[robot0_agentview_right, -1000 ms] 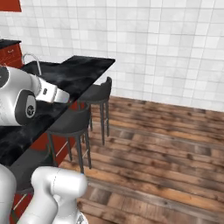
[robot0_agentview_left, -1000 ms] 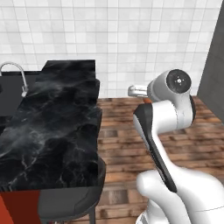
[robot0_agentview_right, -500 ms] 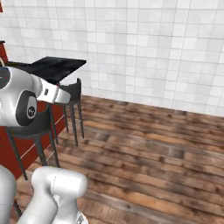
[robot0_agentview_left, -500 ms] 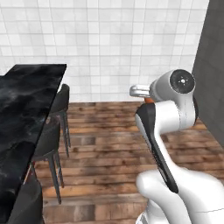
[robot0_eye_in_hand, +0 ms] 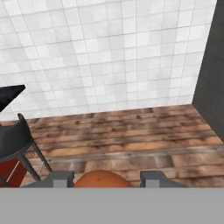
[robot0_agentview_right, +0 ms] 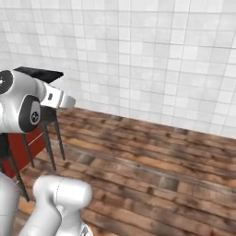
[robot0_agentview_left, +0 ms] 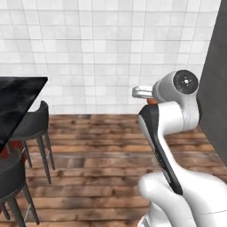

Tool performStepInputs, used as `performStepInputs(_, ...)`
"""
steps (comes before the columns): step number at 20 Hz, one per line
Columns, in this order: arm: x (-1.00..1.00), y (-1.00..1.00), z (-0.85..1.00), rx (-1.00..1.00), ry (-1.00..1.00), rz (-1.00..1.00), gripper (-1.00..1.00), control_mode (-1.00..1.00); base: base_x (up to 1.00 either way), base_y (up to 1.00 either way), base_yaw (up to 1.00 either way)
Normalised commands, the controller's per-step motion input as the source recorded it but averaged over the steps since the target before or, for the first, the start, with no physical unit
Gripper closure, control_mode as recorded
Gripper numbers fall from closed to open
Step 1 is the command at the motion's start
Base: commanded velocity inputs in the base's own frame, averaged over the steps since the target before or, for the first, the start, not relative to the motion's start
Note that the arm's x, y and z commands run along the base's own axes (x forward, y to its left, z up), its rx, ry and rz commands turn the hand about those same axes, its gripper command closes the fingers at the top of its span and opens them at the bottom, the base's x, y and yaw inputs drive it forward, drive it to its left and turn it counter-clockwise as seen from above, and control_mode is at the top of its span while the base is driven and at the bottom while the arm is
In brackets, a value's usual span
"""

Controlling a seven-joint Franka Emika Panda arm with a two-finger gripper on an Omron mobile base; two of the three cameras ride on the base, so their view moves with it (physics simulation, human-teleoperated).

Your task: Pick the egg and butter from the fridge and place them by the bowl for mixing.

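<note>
An orange-brown egg (robot0_eye_in_hand: 103, 179) sits between my two dark finger tips (robot0_eye_in_hand: 61, 178) at the bottom of the hand view, and my gripper (robot0_eye_in_hand: 104, 180) is shut on it. In the left base view a sliver of the egg (robot0_agentview_left: 151, 101) peeks out beside the white hand, which is held high over the wooden floor. The dark grey side of the fridge (robot0_agentview_left: 216, 88) rises along the right edge, and the hand view has the fridge (robot0_eye_in_hand: 211, 74) at its right too. The butter and the bowl are out of view.
A black marble counter (robot0_agentview_left: 17, 99) juts in from the left, with dark stools (robot0_agentview_left: 32, 126) beside it and a red cabinet side (robot0_agentview_right: 18, 148) beneath. A white tiled wall (robot0_agentview_left: 102, 53) closes the back. Brown wooden floor (robot0_agentview_right: 152, 156) spreads ahead.
The base has swung round, so the whole picture has shifted: the counter and stools have slid off to the left and the fridge side is still on the right. The egg stays gripped.
</note>
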Motion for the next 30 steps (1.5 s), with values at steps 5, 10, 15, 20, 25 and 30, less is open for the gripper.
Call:
performStepInputs(5, 0.00, 0.00, 0.00, 0.00, 0.00, 0.00, 1.00, 1.00, 1.00, -0.31, 0.19)
performStepInputs(10, 0.00, 0.00, 0.00, 0.00, 0.00, 0.00, 1.00, 1.00, 1.00, -0.32, 0.30)
performStepInputs(15, 0.00, 0.00, 0.00, 0.00, 0.00, 0.00, 1.00, 1.00, 1.00, -0.35, 0.36)
performStepInputs(20, 0.00, 0.00, 0.00, 0.00, 0.00, 0.00, 1.00, 1.00, 1.00, -0.29, 0.42)
performStepInputs(25, 0.00, 0.00, 0.00, 0.00, 0.00, 0.00, 1.00, 1.00, 1.00, -0.21, 0.51)
performStepInputs(30, 0.00, 0.00, 0.00, 0.00, 0.00, 0.00, 1.00, 1.00, 1.00, -0.17, 0.57)
